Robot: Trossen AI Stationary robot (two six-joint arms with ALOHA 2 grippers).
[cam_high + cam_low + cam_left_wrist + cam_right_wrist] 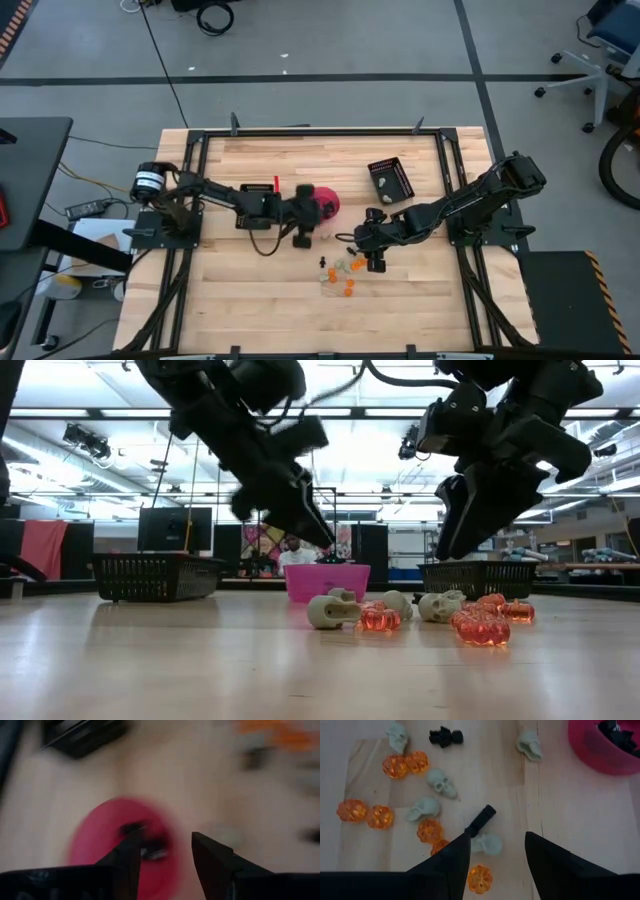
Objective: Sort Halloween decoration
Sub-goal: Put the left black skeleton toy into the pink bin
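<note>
The Halloween trinkets (342, 272) lie loose on the wood near the table's middle: orange pumpkins (400, 764), whitish skulls (441, 782) and a black piece (446, 737). Several black ones lie in the pink bowl (327, 200). My right gripper (497, 840) hovers open over the pile, with a skull (487, 843) and a black stick-like piece (481, 820) under its fingers. My left gripper (165, 855) is open above the pink bowl (107, 845), by its near-left rim; that view is blurred. In the low view both grippers hang above the table.
A black tray (390, 178) holding whitish pieces sits right of the bowl, toward the far edge. The low view shows a second black tray (155, 575) left of the bowl (325, 580). Bare wood stretches along the near edge. A person (293, 550) is in the room behind.
</note>
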